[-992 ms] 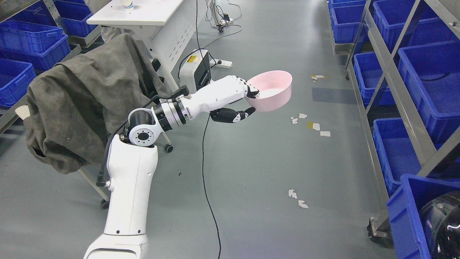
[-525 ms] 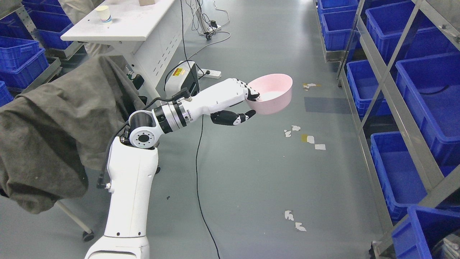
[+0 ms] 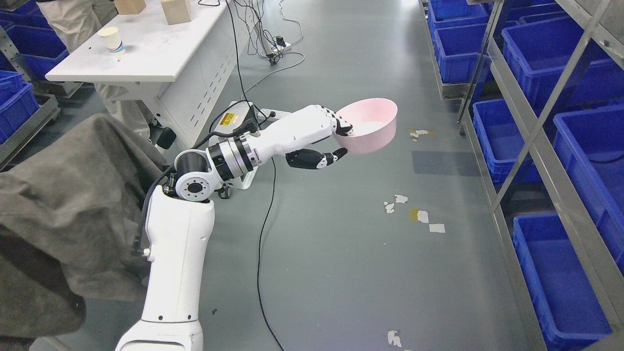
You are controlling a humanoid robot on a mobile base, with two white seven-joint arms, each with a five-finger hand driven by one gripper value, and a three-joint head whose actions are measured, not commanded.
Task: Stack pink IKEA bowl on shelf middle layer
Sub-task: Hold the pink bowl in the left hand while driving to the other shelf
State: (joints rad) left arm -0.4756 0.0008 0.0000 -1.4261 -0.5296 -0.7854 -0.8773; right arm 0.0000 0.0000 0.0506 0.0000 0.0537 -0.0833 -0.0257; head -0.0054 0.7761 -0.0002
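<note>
Clearly aloft, the pink bowl (image 3: 369,124) hangs over the grey floor (image 3: 341,243), held by the left hand (image 3: 325,134), whose arm comes in from the lower left. Its fingers (image 3: 341,126) are hooked over the bowl's near rim and dip inside, while the black-tipped thumb (image 3: 317,158) reaches under the bowl's wall, so the hand is clamped on that edge. The bowl sits roughly upright, mouth up, tipped slightly toward the camera.

Right of the bowl, well apart from it, runs the metal shelf rack (image 3: 536,131) with its slanted uprights; blue plastic bins (image 3: 497,136) fill its levels, and open floor lies between bowl and rack. Below and right of the bowl, scraps of white and yellow tape (image 3: 419,214) are stuck to the floor, and a further scrap (image 3: 419,132) lies just right of it.

Left of the bowl, behind the forearm, a white box with a yellow label (image 3: 234,119) sits on the floor, and a black cable (image 3: 265,234) runs from there toward the bottom edge. Farther left stands a white table (image 3: 146,53) carrying a paper cup (image 3: 111,40) and two wooden blocks (image 3: 175,10); a person's trouser legs (image 3: 83,19) show behind it. A grey-brown cloth (image 3: 68,204) drapes over something at the far left, beside the robot's upper arm.
</note>
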